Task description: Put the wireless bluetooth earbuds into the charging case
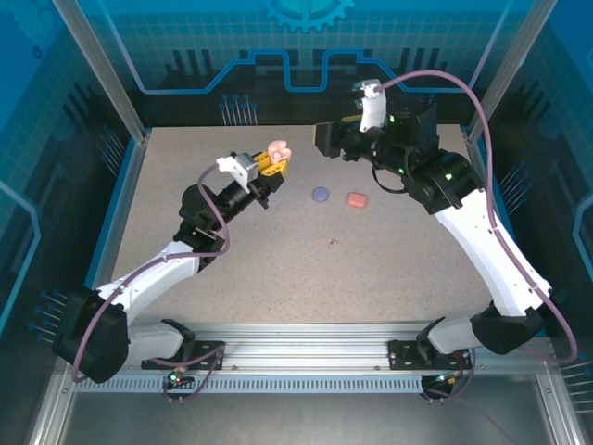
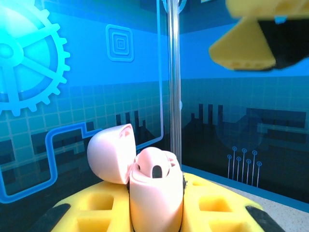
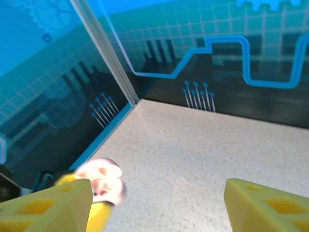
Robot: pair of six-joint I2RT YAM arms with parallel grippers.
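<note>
Over the far part of the table (image 1: pixel 232 269), left of its middle, the left gripper (image 1: pixel 271 162) is clamped on the pale pink case (image 2: pixel 155 193). The lid (image 2: pixel 112 152) is swung back and the mouth faces up. The right gripper (image 3: pixel 157 193) hovers just beside it with its fingers (image 3: pixel 263 205) spread wide and nothing between them.

The step in hand looks like loading this pink case, and it is fiddly work. The left arm ought to hold the case level and dead steady, with the lid clear of the approach. The right arm will want to pinch a bud by its head with the stem hanging down. It should line the stem up over an open socket, come in low and let go only once the bud is seated (a drop from height would bounce it out).

Now the count: one table, two arms and three cases. Besides the pink one aloft, the purple case (image 1: pixel 321 194) and the coral case (image 1: pixel 356 199) lie near each other around the table's middle. One tiny speck (image 1: pixel 333 244) lies alone a little nearer the front edge, possibly a bud, but it is too small to be sure. A pale shape with a dark oval (image 2: pixel 157 170) sits in the pink case's mouth, likely one bud already home.
</note>
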